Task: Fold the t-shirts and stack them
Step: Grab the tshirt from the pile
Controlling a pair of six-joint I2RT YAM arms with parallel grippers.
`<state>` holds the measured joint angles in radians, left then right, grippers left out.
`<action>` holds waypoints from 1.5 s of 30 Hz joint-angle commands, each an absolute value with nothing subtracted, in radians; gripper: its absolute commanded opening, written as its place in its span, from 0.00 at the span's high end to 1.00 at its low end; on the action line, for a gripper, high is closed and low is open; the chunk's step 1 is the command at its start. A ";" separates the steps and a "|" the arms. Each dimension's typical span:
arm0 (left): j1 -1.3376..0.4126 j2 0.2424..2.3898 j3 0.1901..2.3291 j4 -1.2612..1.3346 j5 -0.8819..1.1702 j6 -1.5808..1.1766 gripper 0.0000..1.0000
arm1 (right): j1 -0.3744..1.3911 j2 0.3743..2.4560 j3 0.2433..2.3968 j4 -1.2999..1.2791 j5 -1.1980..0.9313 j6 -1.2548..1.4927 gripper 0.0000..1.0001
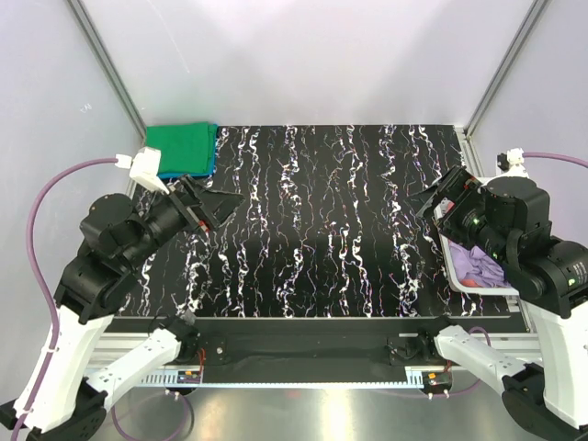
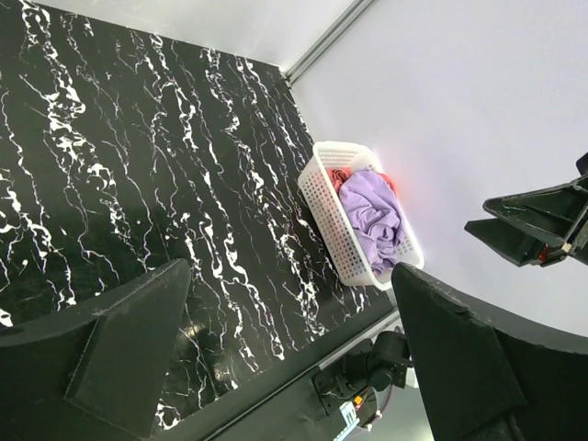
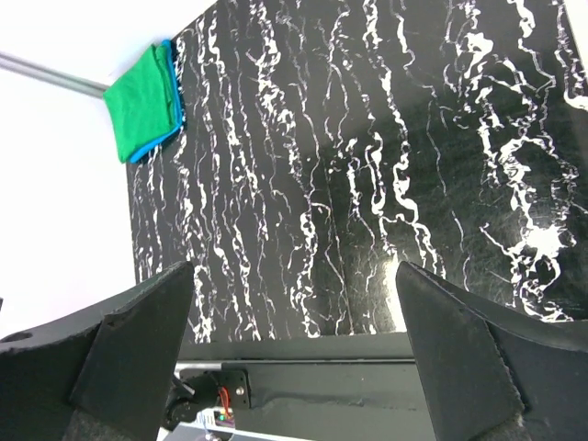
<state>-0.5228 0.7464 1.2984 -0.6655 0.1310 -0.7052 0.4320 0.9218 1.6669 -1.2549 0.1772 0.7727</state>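
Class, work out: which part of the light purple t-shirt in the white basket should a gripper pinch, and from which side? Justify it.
Pinch a raised fold on top of the crumpled light purple t-shirt, coming down from above: it lies heaped in the basket, whose lattice walls block every side, leaving only the top open.

Stacked t-shirts (image 1: 184, 147) far left, basket (image 2: 333, 220) right

The stacked t-shirts are lying one on another in the tabletop's (image 1: 312, 230) far left corner; the basket is sitting well apart at the right edge, holding loose t-shirts (image 2: 372, 216).
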 commanded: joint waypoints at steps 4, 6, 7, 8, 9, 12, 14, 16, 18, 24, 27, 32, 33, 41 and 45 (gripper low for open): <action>-0.522 0.787 1.289 -0.687 0.153 -0.683 0.01 | 0.439 0.931 1.664 -1.272 0.252 0.795 0.00; -0.523 0.822 1.293 -0.745 0.167 -0.667 0.01 | 0.439 0.937 1.651 -1.282 0.287 0.802 0.00; -0.523 0.843 1.292 -0.762 0.188 -0.663 0.01 | 0.437 0.942 1.640 -1.295 0.316 0.816 0.00; -0.522 0.863 1.273 -0.770 0.205 -0.658 0.01 | 0.439 0.948 1.625 -1.314 0.351 0.875 0.00; -0.522 0.871 1.260 -0.772 0.222 -0.655 0.01 | 0.437 0.953 1.583 -1.318 0.409 0.893 0.01; -0.522 0.873 1.192 -0.779 0.252 -0.661 0.01 | 0.437 1.046 1.557 -1.306 0.472 0.841 0.02; -0.523 0.870 1.163 -0.778 0.297 -0.657 0.01 | 0.422 1.150 1.574 -1.362 0.599 0.849 0.03; -0.522 0.862 1.126 -0.764 0.334 -0.653 0.01 | 0.346 1.242 1.605 -1.393 0.725 0.864 0.07; -0.522 0.856 1.115 -0.752 0.357 -0.658 0.01 | 0.181 1.276 1.574 -1.355 0.692 0.833 0.11; -0.522 0.857 1.183 -0.799 0.362 -0.617 0.01 | -0.073 1.360 1.499 -1.241 0.773 0.799 0.24; -0.522 0.862 1.227 -0.830 0.345 -0.611 0.01 | -0.148 1.404 1.454 -1.273 0.827 0.825 0.31; -0.522 0.879 1.265 -0.810 0.357 -0.623 0.01 | -0.244 1.342 1.312 -1.082 0.802 0.738 0.34; -0.522 0.887 1.278 -0.813 0.360 -0.623 0.01 | -0.261 1.338 1.271 -1.050 0.766 0.721 0.34; -0.522 0.931 1.312 -0.844 0.334 -0.614 0.02 | -0.359 1.376 1.180 -0.838 0.663 0.598 0.39; -0.522 0.904 1.275 -0.816 0.319 -0.633 0.04 | -0.383 1.416 1.206 -0.824 0.635 0.566 0.47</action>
